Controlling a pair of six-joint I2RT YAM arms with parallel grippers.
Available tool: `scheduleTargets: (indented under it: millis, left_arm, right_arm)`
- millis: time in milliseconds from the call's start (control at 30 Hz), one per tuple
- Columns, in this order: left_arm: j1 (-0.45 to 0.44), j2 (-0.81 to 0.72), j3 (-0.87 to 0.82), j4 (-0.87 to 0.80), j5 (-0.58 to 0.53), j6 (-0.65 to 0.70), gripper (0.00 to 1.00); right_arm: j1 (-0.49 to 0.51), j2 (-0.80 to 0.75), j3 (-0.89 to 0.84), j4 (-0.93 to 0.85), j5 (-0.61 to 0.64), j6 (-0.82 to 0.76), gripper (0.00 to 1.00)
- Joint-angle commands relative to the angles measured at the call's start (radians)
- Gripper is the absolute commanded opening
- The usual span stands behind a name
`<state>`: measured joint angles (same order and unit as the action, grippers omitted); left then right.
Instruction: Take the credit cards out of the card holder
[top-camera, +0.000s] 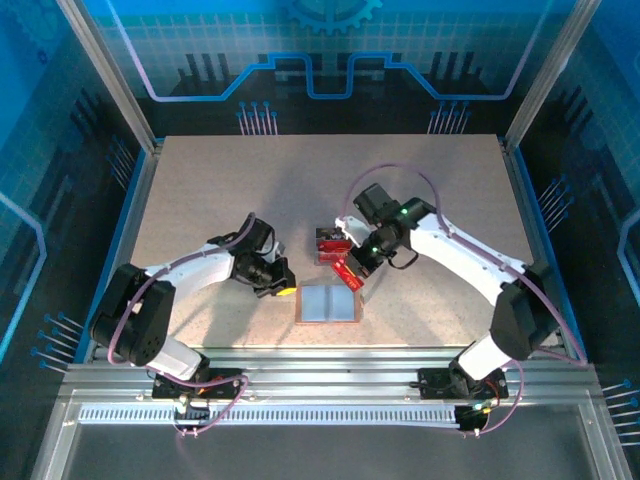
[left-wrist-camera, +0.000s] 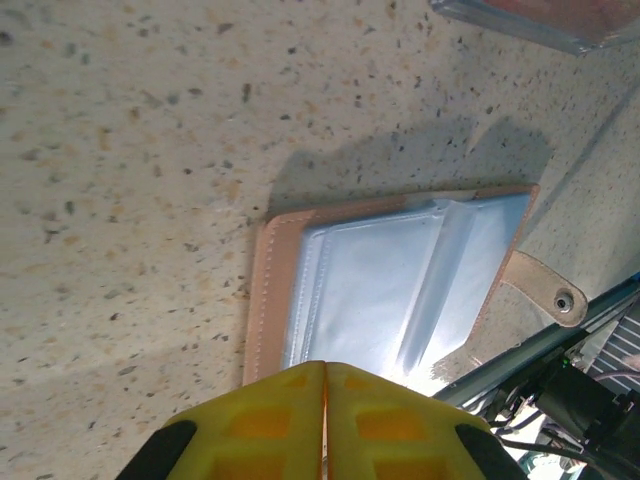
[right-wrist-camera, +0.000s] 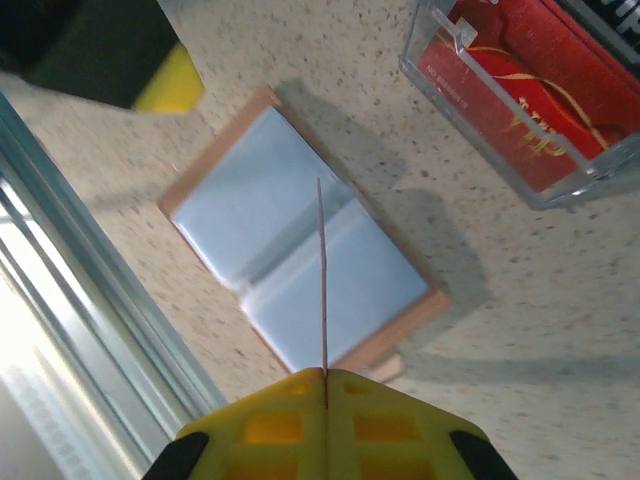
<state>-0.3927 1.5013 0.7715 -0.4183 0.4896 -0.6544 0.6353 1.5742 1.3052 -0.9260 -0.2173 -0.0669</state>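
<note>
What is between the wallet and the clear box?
In the top view, a red card, pinched in the right gripper, hangs over the gap between the wallet and the box.

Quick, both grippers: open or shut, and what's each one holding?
Left gripper: closed, holding nothing.
Right gripper: closed on a credit card, held edge-on above the open card holder.

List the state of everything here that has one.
card holder: open, lying flat, no card showing inside
credit card: out of the holder, pinched edge-on
clear box: holds red cards
left gripper: shut, empty
right gripper: shut on the credit card
</note>
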Motion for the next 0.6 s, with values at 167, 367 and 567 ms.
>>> scheduleTargets:
  millis: [167, 367, 567]
  left_arm:
    - [0.024, -0.051, -0.041, -0.014, 0.001, 0.010, 0.09]
    - [0.051, -0.080, -0.068, -0.016, 0.004, 0.015, 0.09]
    - [0.060, -0.114, -0.092, -0.020, 0.001, 0.015, 0.10]
  right_arm:
    - [0.049, 0.178, 0.248, -0.268, 0.204, -0.482, 0.00]
    - [0.062, 0.251, 0.374, -0.274, 0.242, -0.638, 0.00]
    - [0.068, 0.356, 0.544, -0.329, 0.245, -0.722, 0.00]
